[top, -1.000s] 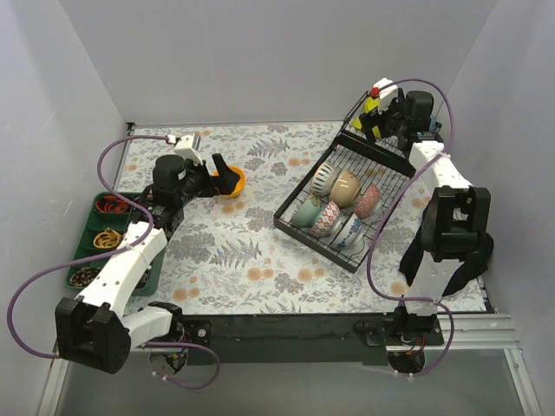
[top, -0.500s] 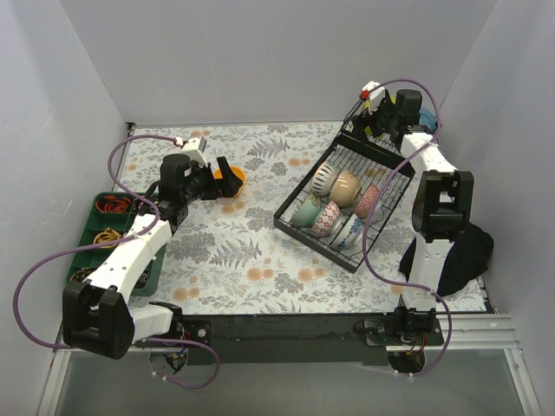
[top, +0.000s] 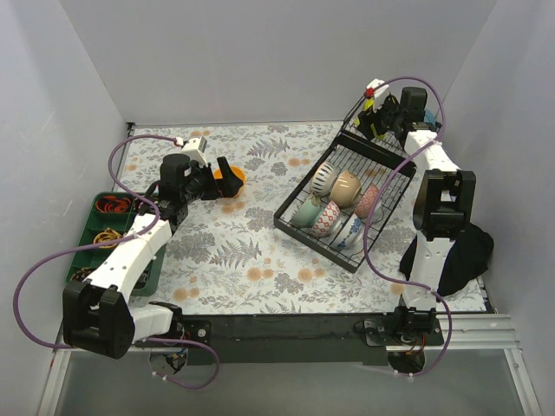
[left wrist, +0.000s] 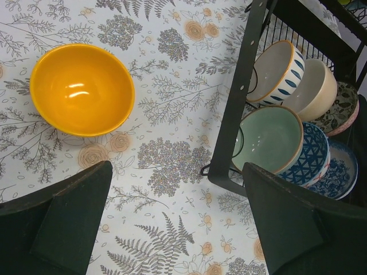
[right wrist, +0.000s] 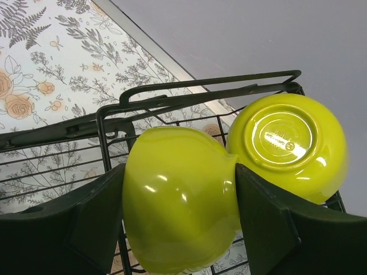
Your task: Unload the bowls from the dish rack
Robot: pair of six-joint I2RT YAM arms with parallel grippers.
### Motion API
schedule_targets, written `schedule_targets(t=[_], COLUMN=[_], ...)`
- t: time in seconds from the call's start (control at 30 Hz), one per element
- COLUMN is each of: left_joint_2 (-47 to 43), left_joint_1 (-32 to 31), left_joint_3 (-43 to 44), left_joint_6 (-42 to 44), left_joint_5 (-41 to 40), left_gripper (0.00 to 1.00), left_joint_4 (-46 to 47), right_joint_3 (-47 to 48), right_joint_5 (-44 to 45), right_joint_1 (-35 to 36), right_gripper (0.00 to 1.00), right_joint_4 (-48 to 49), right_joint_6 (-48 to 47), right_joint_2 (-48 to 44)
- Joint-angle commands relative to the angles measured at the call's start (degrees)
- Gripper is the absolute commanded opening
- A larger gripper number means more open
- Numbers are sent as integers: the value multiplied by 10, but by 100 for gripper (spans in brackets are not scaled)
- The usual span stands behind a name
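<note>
Right wrist view: right gripper (right wrist: pixel 180 216) clamps a lime-yellow bowl (right wrist: pixel 178 189) in the dish rack (right wrist: pixel 51 134) (left gripper (left wrist: pixel 175 220) hangs open), so lifting it clear likely follows.

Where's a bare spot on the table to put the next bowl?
Bare cloth lies between the orange bowl and the rack, and along the near edge. The rack itself is crowded with bowls.

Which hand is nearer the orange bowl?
Left. The left hand hovers just beside the orange bowl; the right hand clasps a lime bowl far off in the dish rack.
</note>
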Motion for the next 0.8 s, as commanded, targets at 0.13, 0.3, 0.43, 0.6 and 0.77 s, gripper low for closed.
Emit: schedule_targets(t=[0.13, 0.3, 0.43, 0.6, 0.77], left_joint_2=[-17, -25, -32, -40, -42], left_joint_1=[5, 5, 6, 6, 6], left_joint_3=[12, 9, 6, 2, -4], left_joint_6=[0, 0, -1, -4, -8], left_joint_5=[8, 8, 8, 20, 35], left_gripper=[98, 98, 98, 98, 98], left_joint_4=[4, 8, 12, 18, 30], right_joint_3=[-2, -40, -82, -143, -255], right_joint_5=[4, 50, 75, 70, 69], right_joint_1=[9, 20, 21, 22, 25], right_gripper=[38, 36, 34, 33, 33], right_joint_4=[-42, -20, 16, 76, 166], right_joint_6=[-9, -12, 4, 69, 168], right_joint_2=[-40, -86, -123, -183, -271])
